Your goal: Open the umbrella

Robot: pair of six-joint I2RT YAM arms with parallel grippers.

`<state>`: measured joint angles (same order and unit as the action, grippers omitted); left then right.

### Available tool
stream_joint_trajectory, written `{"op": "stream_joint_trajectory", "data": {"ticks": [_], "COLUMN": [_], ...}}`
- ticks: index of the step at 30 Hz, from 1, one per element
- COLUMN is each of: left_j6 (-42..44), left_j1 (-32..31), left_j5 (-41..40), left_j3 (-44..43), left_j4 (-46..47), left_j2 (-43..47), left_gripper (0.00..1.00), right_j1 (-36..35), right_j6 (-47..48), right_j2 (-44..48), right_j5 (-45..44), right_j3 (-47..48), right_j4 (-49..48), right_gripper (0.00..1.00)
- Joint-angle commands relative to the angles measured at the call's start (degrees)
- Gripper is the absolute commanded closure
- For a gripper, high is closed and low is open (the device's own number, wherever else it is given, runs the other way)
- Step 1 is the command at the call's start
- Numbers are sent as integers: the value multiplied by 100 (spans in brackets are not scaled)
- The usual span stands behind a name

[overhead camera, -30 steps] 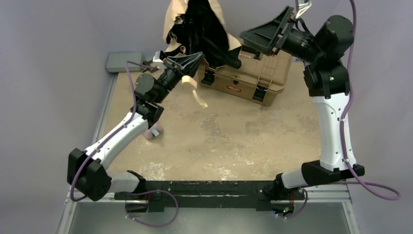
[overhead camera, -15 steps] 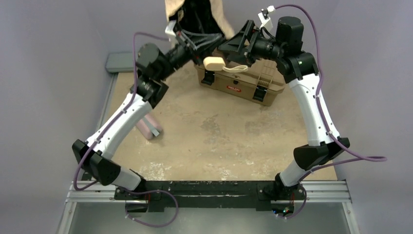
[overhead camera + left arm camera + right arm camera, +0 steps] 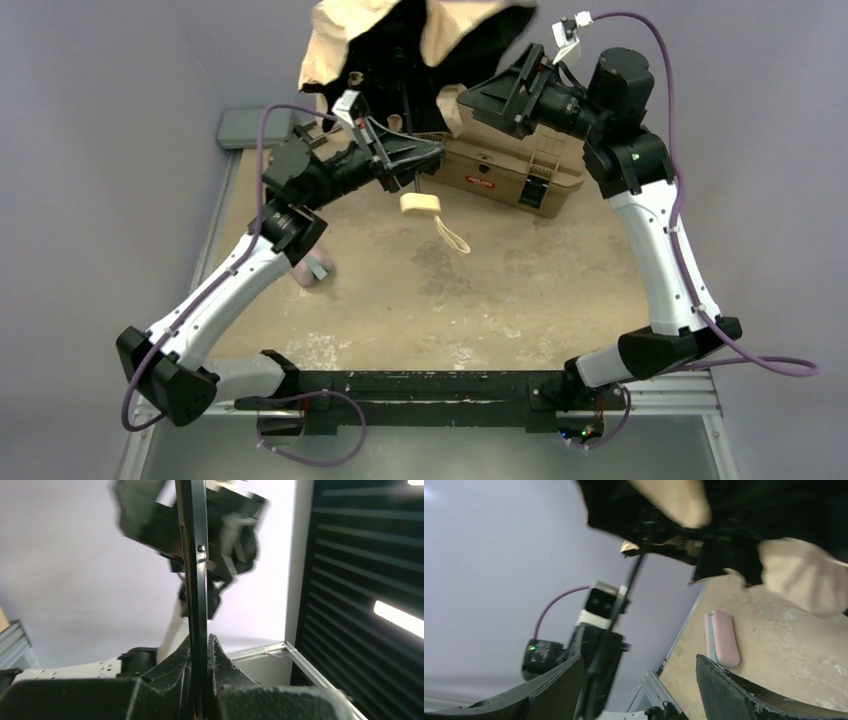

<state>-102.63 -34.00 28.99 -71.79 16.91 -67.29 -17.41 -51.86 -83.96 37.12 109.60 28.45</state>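
Beige cloth with a black underside filled the top of my overhead view: the umbrella [image 3: 400,45], its canopy loose and bunched rather than spread, was up in the air over the far edge of the desk [image 3: 500,300]. Its thin black shaft [image 3: 196,580] ran down out of the folds to the left gripper [image 3: 430,157]. The cream handle [image 3: 420,203] showed just past the fingertips, with its strap [image 3: 455,238] trailing from it. The handle hung clear of the desk.

On my left wrist camera the fingers [image 3: 222,660] were pressed together on the shaft, pinching it so that it stood straight up between them. Behind it I saw the right arm [image 3: 215,525], blurred.

The right gripper [image 3: 490,105] hung just beside the canopy, above a tan toolbox [image 3: 510,172] that sat shut at the far side of the desk. Its fingers [image 3: 734,692] were spread wide with nothing between them. Through that gap my right wrist camera gave me the black and beige folds overhead and the shaft slanting down to the left gripper. It also showed a pink pouch [image 3: 722,639] lying flat on the desk near its left edge. In the overhead view the pouch was mostly hidden beneath the left arm [image 3: 240,280]. A flat grey box [image 3: 255,127] lay at the far left corner, well apart from the umbrella. Part of the cloth overlapped the toolbox's left end in that view.
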Motion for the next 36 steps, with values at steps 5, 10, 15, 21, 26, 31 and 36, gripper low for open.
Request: {"op": "stream_joint_trajectory", "data": {"ticks": [5,10,15,21,26,31,36], "left_j6": [169,450,846,-182,-1207,-1913,-2503], "left_j1": [-104,-212,-318,-479,-757,-1127,-1129], "left_j5": [427,424,233,-550,-1184,-1651,-1106], "left_j3": [-406,-558,-1097,-510,270,701,1556], "left_j4": [680,-97,-1854,-1520,-1176,-2125,-3019], "left_j2": [-307,-267,-248,54,525,1136,1681], "left_gripper": [100,100,100,100,100,100,100], "right_j1": [-507,-581,-961,-1228,-1398,-1973,-2204], "right_j6": [-453,-593,-158,-219,-203,-233,-292], "right_j2": [-223,-439,-896,-872,-1437,-1760,-1303], "right_j5": [-199,-927,-1878,-2542,-2641,-2679,-2869], "right_j3": [287,399,1196,619,1123,993,-447], "right_j4": [-870,-296,852,348,681,1936,2406], "right_gripper": [22,38,42,43,44,45,39]}}
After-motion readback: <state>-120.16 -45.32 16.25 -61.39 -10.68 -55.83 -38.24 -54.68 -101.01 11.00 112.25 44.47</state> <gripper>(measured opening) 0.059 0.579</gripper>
